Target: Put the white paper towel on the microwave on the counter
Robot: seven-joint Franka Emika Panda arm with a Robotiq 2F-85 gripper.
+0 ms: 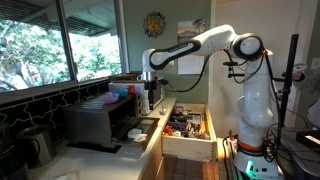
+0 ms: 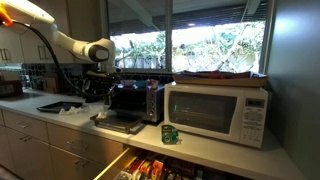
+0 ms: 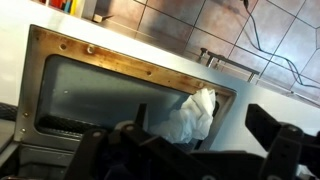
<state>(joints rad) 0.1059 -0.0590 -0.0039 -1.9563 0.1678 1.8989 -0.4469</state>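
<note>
One white paper towel (image 3: 197,115) lies crumpled by the open oven door (image 3: 110,90), just ahead of the gripper (image 3: 198,150), whose jaws stand wide and empty. A shallow pinch could catch only a loose fold, letting the towel slip free mid-lift.

Crumpled white paper towel (image 3: 195,115) at right edge of glass door (image 3: 110,90), white microwave (image 2: 218,112) shut on counter (image 2: 230,155)

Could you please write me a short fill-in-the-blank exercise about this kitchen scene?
The crumpled paper towel is ___ in colour. The toaster oven has its door ___. In front of the microwave stands a small ___ tape dispenser.
Missing words: white; open; green.
</note>
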